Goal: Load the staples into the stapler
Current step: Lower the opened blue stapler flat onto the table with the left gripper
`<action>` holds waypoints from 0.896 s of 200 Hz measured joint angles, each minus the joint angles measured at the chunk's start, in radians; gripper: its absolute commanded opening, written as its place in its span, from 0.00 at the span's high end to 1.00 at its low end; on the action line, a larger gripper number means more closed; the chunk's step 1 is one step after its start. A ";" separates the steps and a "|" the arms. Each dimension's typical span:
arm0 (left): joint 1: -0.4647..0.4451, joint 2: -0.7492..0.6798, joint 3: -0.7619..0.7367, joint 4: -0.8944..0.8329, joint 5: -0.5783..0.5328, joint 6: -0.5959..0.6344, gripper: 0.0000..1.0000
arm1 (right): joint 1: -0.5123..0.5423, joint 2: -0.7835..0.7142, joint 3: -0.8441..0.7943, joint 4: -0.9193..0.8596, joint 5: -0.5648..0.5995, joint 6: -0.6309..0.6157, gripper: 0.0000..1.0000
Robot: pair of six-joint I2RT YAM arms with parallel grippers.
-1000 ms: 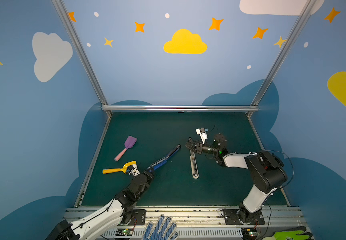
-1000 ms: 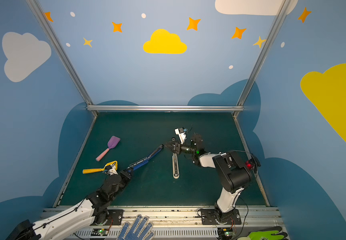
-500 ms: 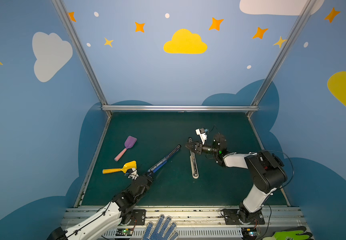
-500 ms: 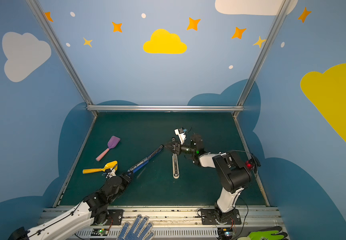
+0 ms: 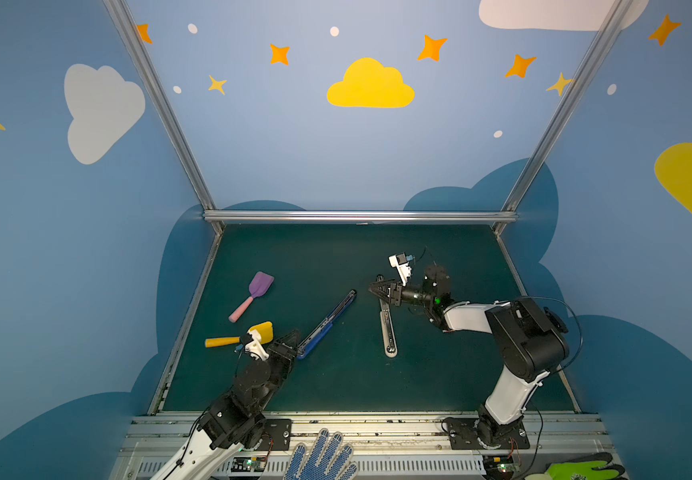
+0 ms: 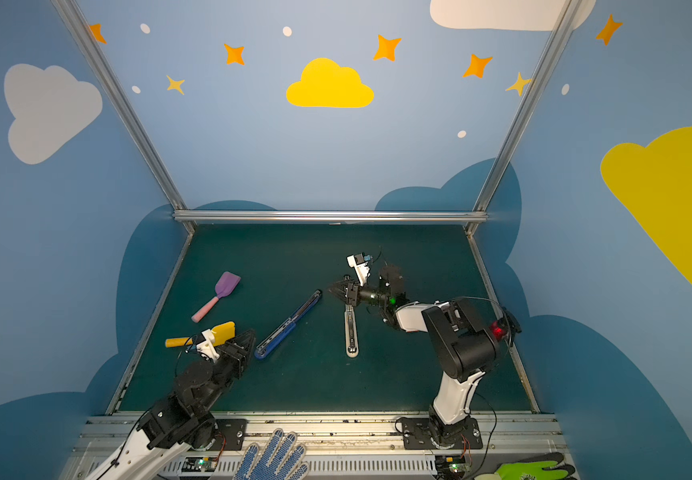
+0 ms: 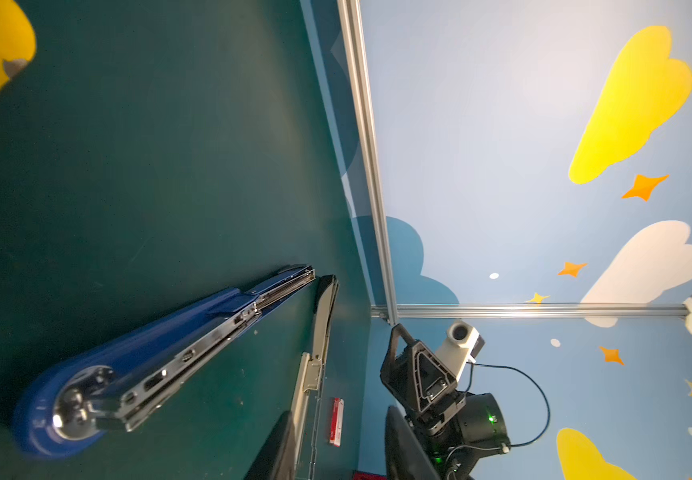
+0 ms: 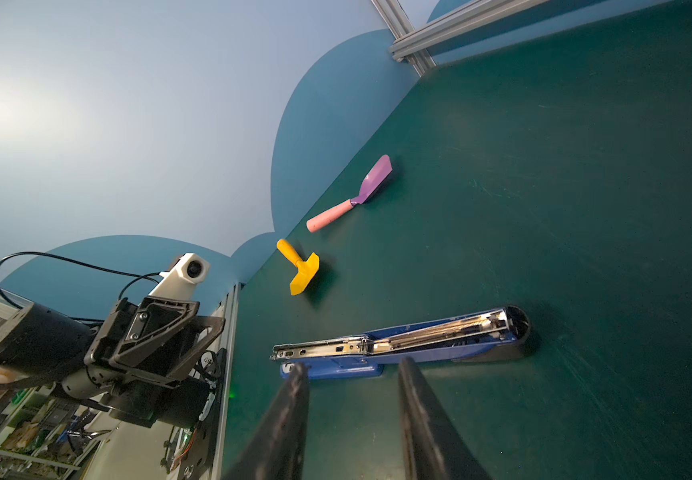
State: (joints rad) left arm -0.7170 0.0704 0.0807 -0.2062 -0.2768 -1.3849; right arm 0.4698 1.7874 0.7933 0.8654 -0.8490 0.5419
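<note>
Right now both staplers lie opened out flat on the dark green surface (image 5: 439, 374). A long blue stapler with a bare metal rail (image 5: 327, 322) slants across the middle-left of both top views, and a slim beige stapler (image 5: 387, 328) runs straight up and down just right of centre. The left claw (image 5: 294, 336) sits low in the frame, just beside the near end of the blue stapler, parted partway and holding nothing. The right claw (image 5: 373, 288) hovers at the far end of the beige stapler, its fingers (image 8: 288, 415) also partly spread with only bare surface between them. A small flat white-and-red cardboard box of staples (image 7: 337, 422) shows only from the left wrist camera. It lies on the surface just beside the beige stapler, on the side towards the right claw; I can't pick it out from above. Towards the left edge lie a purple toy spade with a pink handle (image 5: 255, 293) and, close by the left arm, a yellow toy scraper (image 5: 263, 331).
</note>
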 measured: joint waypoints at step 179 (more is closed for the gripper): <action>0.209 0.874 0.393 -0.075 0.132 0.432 0.12 | 0.062 -0.293 -0.087 -0.480 0.108 -0.238 0.49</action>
State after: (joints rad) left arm -0.5083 0.9447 0.4736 -0.2810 -0.1448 -0.9527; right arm 0.5320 1.4940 0.7063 0.3851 -0.7410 0.3042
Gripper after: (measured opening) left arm 0.875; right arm 0.515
